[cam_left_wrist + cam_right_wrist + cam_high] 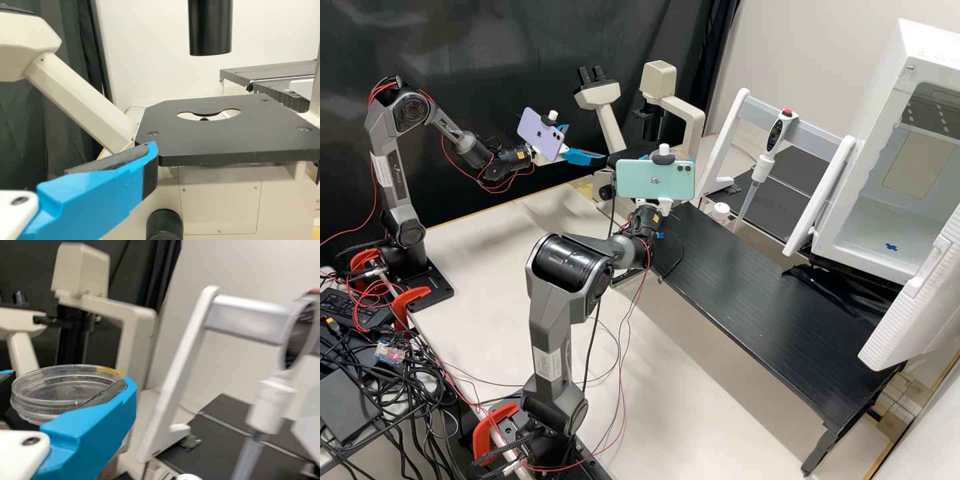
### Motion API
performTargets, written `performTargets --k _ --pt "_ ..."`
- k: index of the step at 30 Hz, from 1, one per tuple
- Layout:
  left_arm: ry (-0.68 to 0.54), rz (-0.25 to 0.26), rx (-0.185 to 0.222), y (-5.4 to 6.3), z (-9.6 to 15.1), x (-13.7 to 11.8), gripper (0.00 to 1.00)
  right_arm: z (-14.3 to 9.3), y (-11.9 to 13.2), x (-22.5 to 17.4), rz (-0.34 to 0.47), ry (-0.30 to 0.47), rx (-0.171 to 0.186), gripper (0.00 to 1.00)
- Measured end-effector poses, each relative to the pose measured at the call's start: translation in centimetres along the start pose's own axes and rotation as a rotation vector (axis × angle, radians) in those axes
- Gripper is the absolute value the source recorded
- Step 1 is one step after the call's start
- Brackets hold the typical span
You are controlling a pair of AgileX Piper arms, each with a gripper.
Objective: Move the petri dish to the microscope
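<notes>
The jaws of the left gripper [587,145] stand apart with nothing between them, though how wide they are I cannot fully tell. The jaws of the right gripper [683,159] are drawn in on the petri dish [65,392], one blue finger at either side of it.

Below both sets of jaws spreads the pale bench [487,267]. The low black table [760,300] runs from near the right jaws toward the high view's lower right. Well apart from those jaws, on the high view's right, stands the white cabinet [920,60], its door [910,313] swung open. The microscope [695,123] is beyond the right jaws in their wrist view; its flat black stage [225,137] lies just past the left jaws' visible fingertip. The white stand [732,127] is to the right of the right jaws in the high view, with the pipette [765,157] hanging upright from it. Smallest is the dish, clear and round, held roughly level between the right jaws, with a yellowish mark on its rim.
</notes>
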Motion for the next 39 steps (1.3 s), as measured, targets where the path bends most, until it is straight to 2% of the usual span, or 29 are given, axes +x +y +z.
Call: performTargets --k 7,16,22,24,26,34,39 --pt "0.000 0.000 0.000 0.0 0.0 0.0 1.00 -0.9 -3.1 2.8 -0.086 -0.031 0.010 0.00" --pt "0.000 0.000 0.000 0.0 0.0 0.0 1.00 -2.6 -5.6 6.1 -0.130 -0.027 -0.019 0.00" --pt "0.000 0.000 0.000 0.0 0.0 0.0 1.00 -2.0 -7.4 8.4 -0.162 -0.055 -0.031 0.00" --pt "0.000 0.000 0.000 0.0 0.0 0.0 1.00 -1.6 -8.2 9.3 -0.169 -0.078 -0.025 0.00" --pt "0.000 0.000 0.000 0.0 0.0 0.0 1.00 -1.1 -8.8 10.1 -0.169 -0.102 -0.004 0.00" --pt "0.000 0.000 0.000 0.0 0.0 0.0 1.00 -0.1 -10.3 12.8 -0.181 -0.115 0.003 0.00" --pt "0.000 0.000 0.000 0.0 0.0 0.0 1.00 -0.1 -10.9 13.8 -0.218 -0.126 0.074 0.00"
